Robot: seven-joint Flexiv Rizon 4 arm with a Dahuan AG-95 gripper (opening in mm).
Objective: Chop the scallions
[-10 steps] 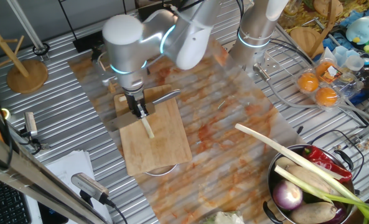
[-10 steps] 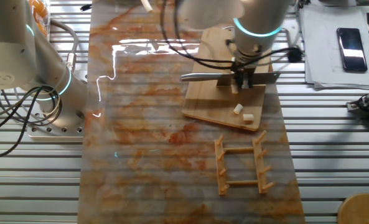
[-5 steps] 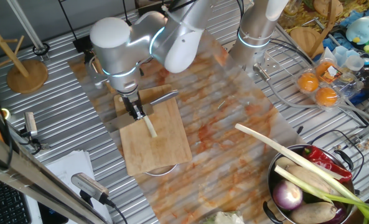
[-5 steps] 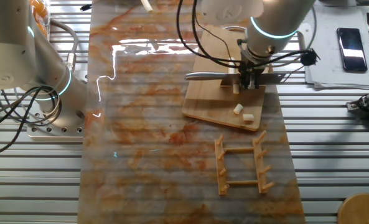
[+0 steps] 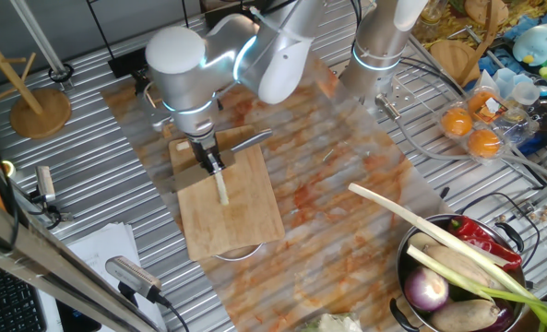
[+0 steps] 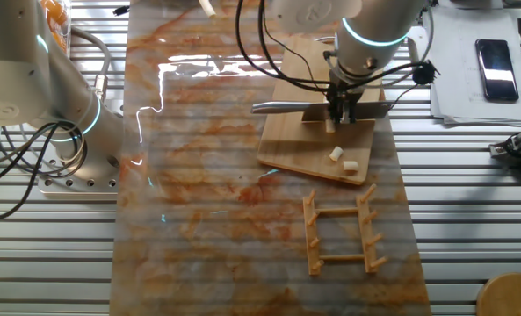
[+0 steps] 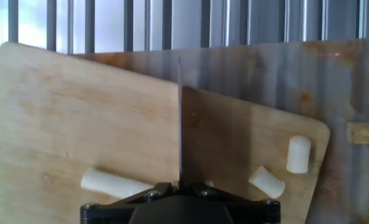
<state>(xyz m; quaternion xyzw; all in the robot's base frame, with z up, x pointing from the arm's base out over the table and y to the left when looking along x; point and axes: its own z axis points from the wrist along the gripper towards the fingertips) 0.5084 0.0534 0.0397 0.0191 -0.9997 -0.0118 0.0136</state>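
Note:
A thin cream scallion stalk lies on the wooden cutting board. In the hand view the stalk lies left of the blade, and two cut chunks lie to its right. In the other fixed view the chunks rest near the board's edge. My gripper is shut on the top of a knife blade. The blade stands edge-down over the stalk.
A metal bowl at the front right holds a purple onion, a red pepper and a long green-leaved stalk. A wooden rack lies beside the board. A second arm's base stands on the left. Clear packs of orange fruit sit far right.
Half a second ago the gripper and knife were shifted a little sideways along the board; they are now back about where they were a second ago. The stalk has turned a little; the chunks have not moved.

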